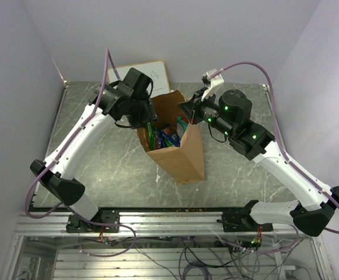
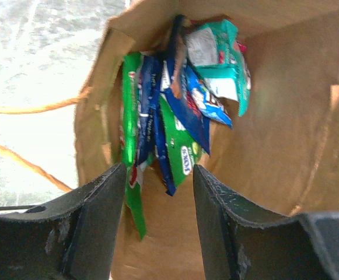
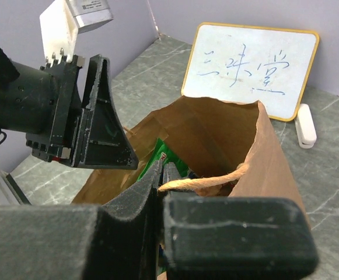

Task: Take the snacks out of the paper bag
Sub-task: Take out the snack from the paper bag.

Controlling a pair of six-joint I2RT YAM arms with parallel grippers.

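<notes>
The left gripper (image 2: pixel 159 174) hangs spread wide over the paper bag (image 1: pixel 184 156) mouth; the right gripper (image 3: pixel 160 170), jaws pressed together, sits at its rim.

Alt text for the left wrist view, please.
The open left tool looks into the brown kraft paper bag, where shiny green, blue and teal snack packets sit bunched, framed by its dark fingertips. A twisted paper handle trails left.

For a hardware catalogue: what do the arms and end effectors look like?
Left arm and right arm: white shells, black joints, a purple cable along each. Green lights dot the right wrist. Left end effector and right end effector are black, each with two wedge-shaped fingers.
</notes>
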